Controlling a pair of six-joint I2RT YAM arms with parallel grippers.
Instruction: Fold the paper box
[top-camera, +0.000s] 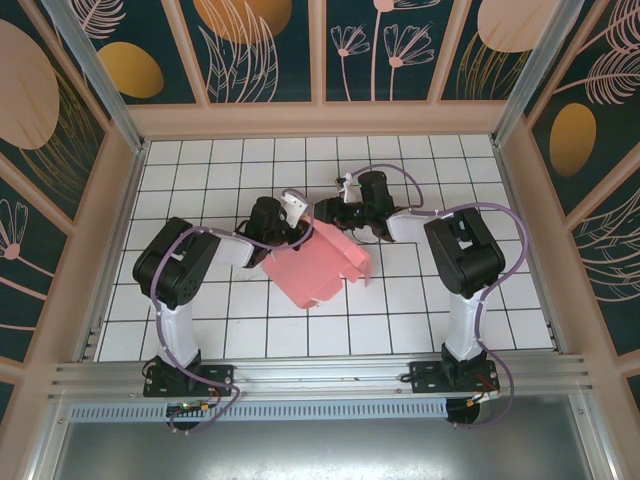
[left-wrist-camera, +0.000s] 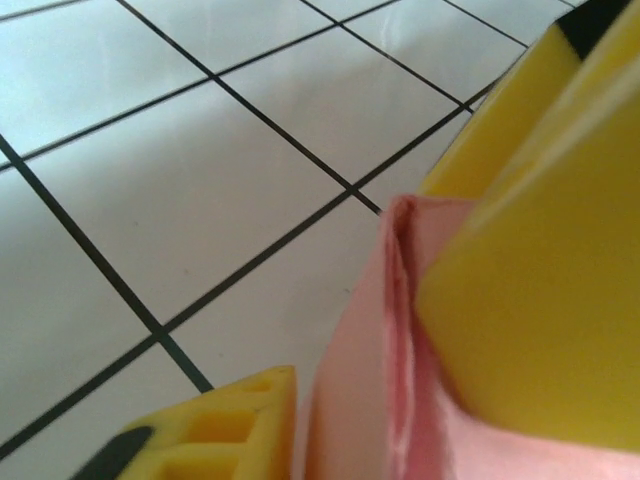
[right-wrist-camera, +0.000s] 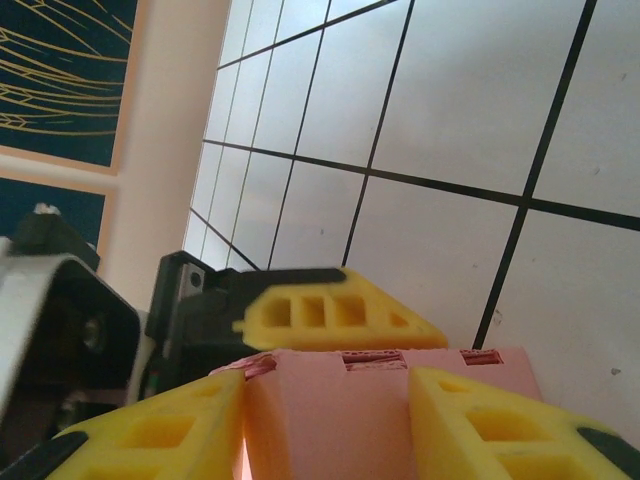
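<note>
- Top external: the paper box (top-camera: 318, 265) sits part folded around the middle of the tiled table (top-camera: 200, 320); the left gripper (top-camera: 292, 232) is at its far left corner; the right gripper (top-camera: 338, 218) is at its far edge
- Left wrist: jaws narrow; yellow fingers (left-wrist-camera: 540, 300) pinch a raised edge of the pink card
- Right wrist: jaws about half wide; pink card fills the gap between the fingers (right-wrist-camera: 160, 430); can't tell if it is clamped; a yellow finger of the left gripper is just behind the box
</note>
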